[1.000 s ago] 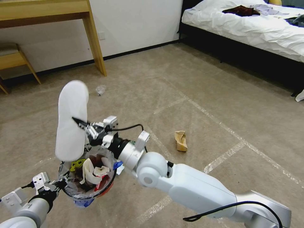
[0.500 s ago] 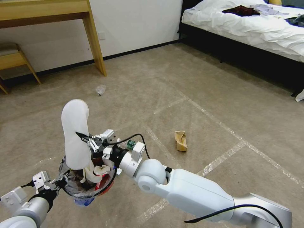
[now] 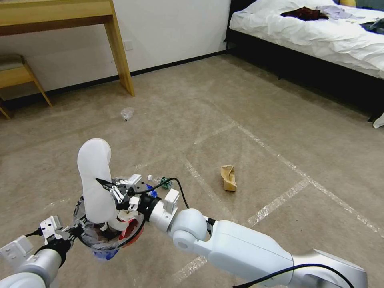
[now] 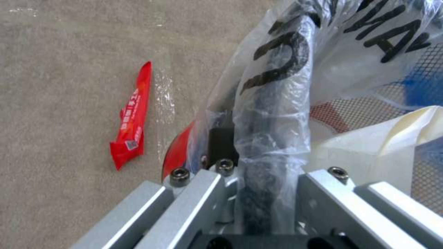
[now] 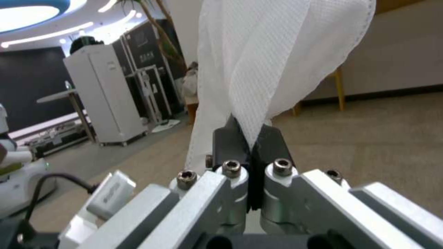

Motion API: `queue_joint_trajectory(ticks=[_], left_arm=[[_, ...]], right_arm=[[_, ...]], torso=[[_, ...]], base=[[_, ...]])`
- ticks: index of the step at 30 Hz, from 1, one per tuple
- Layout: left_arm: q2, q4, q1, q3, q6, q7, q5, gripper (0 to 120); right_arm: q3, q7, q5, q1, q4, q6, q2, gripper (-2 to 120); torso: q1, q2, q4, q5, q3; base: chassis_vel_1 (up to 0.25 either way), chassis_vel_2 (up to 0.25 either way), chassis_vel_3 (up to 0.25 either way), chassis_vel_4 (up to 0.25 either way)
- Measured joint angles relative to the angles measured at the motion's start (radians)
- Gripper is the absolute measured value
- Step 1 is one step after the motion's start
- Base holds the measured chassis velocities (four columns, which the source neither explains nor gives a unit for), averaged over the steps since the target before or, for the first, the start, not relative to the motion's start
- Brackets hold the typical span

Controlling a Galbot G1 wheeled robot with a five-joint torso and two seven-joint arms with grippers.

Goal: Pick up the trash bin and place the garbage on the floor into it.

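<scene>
At the lower left of the head view, the left gripper [image 3: 76,231] is clamping the bag-covered rim of the trash bin [image 3: 132,234], holding it off the carpet; in the left wrist view its fingers [image 4: 221,145] are pinching the dark rim through the clear plastic. The right gripper [image 3: 105,185] is standing just above the bin's mouth, its jaws closed tight on a white slipper sole [image 3: 95,180] that is being lowered upright, its lower end dipping into the bin among what looks like white paper and red wrappers. A brown cardboard scrap [image 3: 228,178] is lying on the floor at centre right, and a small green-labelled bottle [image 3: 159,181] is lying just beyond the right wrist. A red wrapper [image 4: 132,117] is lying on the carpet beside the bin.
</scene>
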Motion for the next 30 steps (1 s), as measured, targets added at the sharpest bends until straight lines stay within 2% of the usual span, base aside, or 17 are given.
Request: queue_joint_trajectory(ticks=[30], left_arm=[[-0.02,-0.033,0.018,0.0,0.0,-0.001,-0.001,1]], right_arm=[[-0.016,-0.047,-0.093,-0.03,-0.181,0.07,0.048,0]], torso=[[0.0,0.0,0.0,0.0,0.0]], base=[[0.0,0.0,0.0,0.0]])
